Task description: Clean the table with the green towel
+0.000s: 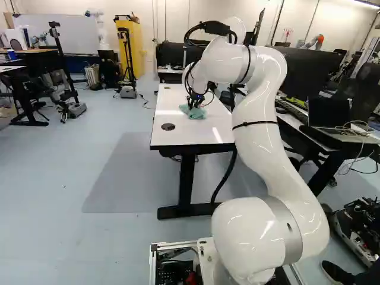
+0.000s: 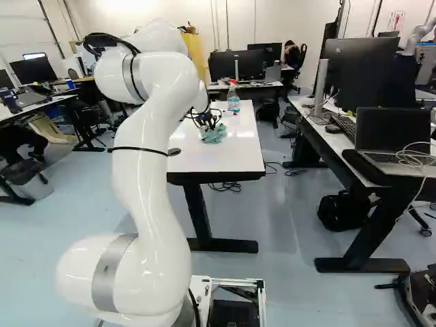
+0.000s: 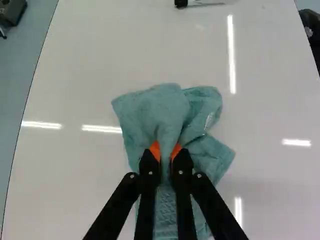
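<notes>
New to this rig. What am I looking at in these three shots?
It's one white robot arm ending in a black two-finger gripper. Two pictures look ahead past the arm, one from its left and one from its right; the third looks along the gripper from the wrist.

The gripper pinches a bunched green towel between its orange pads, with loose folds spread on the white table. Also on the table: a spray bottle towards the far end and a dark round disc nearer the arm's base.
</notes>
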`<state>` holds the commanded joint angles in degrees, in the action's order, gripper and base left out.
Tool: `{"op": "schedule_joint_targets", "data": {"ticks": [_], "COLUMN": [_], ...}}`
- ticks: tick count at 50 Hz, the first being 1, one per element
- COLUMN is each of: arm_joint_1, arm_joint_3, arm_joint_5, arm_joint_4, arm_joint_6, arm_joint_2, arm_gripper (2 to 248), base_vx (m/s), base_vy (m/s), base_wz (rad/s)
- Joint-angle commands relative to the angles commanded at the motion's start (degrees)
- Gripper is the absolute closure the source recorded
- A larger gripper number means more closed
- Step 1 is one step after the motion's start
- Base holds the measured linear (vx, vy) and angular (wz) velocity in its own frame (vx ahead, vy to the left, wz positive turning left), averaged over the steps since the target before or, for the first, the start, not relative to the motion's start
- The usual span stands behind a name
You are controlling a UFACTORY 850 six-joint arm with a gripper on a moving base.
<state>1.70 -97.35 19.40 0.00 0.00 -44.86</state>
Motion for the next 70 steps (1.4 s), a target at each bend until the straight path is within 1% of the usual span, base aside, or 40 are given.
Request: {"op": "schedule_joint_targets", "data": {"ticks": [15, 27, 39, 45, 52, 70], "arm_joint_1": [2.0, 2.9, 3.1, 2.8, 2.0, -0.7], "arm_joint_3": [1.8, 5.5, 9.6, 11.5, 12.8, 13.1], "arm_joint_5": [0.0, 0.0, 0.0, 0.0, 0.0, 0.0], "arm_joint_4": [0.0, 0.0, 0.0, 0.0, 0.0, 0.0], "arm_joint_6": [0.0, 0.0, 0.0, 0.0, 0.0, 0.0], "arm_joint_2": [1.2, 3.8, 6.6, 7.9, 8.9, 9.1], "arm_gripper": [207, 207, 207, 207, 207, 207], "base_vx": [0.0, 0.0, 0.0, 0.0, 0.0, 0.0], "base_vy": [0.0, 0.0, 0.0, 0.0, 0.0, 0.0], "base_wz": [0.0, 0.0, 0.0, 0.0, 0.0, 0.0]}}
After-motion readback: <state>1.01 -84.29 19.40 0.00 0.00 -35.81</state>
